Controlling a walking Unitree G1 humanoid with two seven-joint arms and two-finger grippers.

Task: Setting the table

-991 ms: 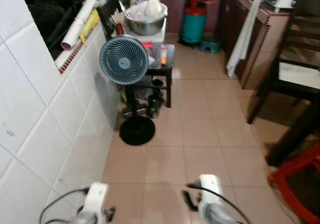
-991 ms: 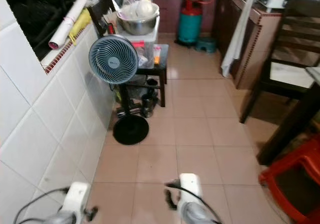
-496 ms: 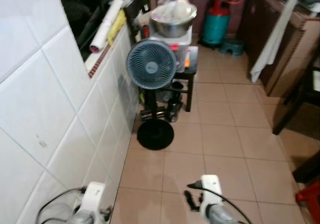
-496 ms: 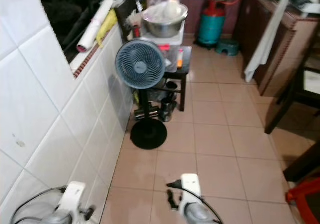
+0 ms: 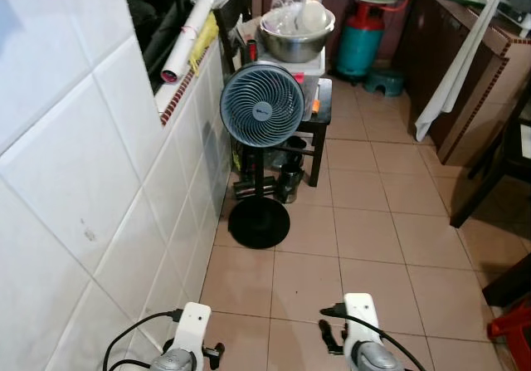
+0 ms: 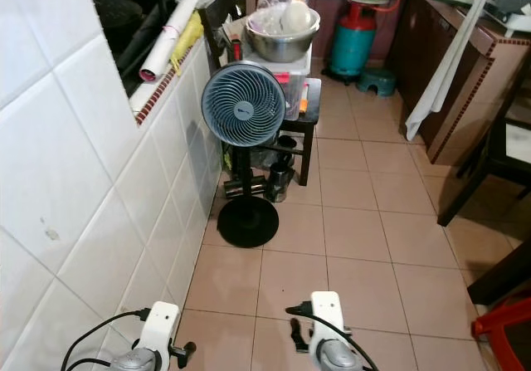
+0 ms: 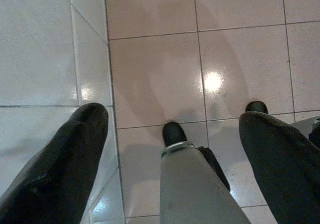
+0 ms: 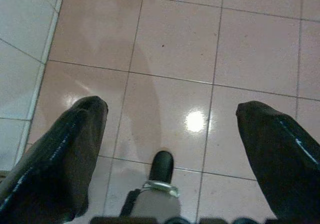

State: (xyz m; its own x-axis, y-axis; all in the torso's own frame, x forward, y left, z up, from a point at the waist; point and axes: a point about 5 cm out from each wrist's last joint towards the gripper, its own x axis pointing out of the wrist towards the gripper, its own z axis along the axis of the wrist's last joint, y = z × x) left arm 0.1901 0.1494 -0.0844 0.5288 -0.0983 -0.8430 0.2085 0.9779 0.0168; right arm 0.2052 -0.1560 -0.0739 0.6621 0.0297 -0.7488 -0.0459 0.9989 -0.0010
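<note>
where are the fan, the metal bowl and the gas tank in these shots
fan (image 5: pixel 262 104), left eye view, middle of the round grille
metal bowl (image 5: pixel 297 45), left eye view, its shiny outer wall
gas tank (image 6: pixel 351 46), right eye view, the teal body below the red valve

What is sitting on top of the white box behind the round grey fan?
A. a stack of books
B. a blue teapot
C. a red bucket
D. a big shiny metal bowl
D: a big shiny metal bowl rests on the white box just behind the round grey fan.
</note>
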